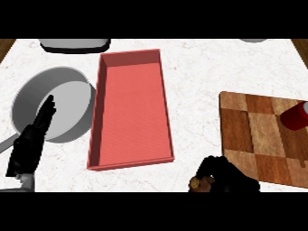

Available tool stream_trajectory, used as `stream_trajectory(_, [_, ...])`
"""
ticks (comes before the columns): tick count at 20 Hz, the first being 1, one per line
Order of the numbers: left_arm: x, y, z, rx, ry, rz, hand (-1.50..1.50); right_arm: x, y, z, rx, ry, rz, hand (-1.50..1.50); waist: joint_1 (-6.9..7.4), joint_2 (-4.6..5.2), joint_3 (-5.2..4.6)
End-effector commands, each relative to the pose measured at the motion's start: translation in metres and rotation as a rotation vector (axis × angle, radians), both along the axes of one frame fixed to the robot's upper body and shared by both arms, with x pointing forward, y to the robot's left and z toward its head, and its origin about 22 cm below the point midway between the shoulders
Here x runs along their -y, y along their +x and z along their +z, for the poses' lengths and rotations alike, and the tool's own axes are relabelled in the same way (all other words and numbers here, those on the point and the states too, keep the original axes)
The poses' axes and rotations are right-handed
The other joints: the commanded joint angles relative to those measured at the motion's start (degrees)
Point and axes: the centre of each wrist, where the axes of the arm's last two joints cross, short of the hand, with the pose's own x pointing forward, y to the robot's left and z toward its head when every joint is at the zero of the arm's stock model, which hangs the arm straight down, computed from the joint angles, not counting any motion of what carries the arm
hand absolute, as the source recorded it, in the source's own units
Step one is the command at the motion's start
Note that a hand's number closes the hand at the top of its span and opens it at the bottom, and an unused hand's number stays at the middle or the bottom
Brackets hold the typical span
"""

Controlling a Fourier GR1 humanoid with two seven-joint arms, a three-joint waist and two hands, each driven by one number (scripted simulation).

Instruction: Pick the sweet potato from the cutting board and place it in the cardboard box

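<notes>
On your white marble counter (203, 67) sit a pan (33, 97), box (97, 117) and board (263, 144) bearing a can (301, 115); your right hand (226, 178) curls round the sweet potato (198, 183) beside the board, left hand (31, 144) straight-fingered over the pan.

Pink-red box (131, 113); checkered brown cutting board (269, 140); red can (301, 115)

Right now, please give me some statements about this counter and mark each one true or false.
1. The box holds nothing. True.
2. The can is on the board. True.
3. The sweet potato lies on the board. False: the right hand is curled round it.
4. The pan is right of the box. False: it is left of it.
5. The left hand is shut. False: it is open.
</notes>
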Motion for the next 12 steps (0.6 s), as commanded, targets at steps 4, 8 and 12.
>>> stream_trajectory(4, [0.016, 0.001, 0.001, -0.042, -0.008, -0.034, 0.00, -0.038, 0.005, 0.045, 0.128, 0.192, 0.098, 1.50, 1.05, 0.29, -0.27])
stream_trajectory(8, [0.007, 0.009, -0.001, -0.034, -0.003, -0.005, 0.00, -0.042, 0.036, 0.075, 0.152, 0.221, 0.102, 1.50, 1.01, 0.51, -0.33])
stream_trajectory(12, [0.024, 0.010, -0.004, -0.027, -0.003, -0.032, 0.00, -0.057, 0.081, 0.078, 0.133, 0.218, 0.066, 1.50, 1.62, 0.68, -0.32])
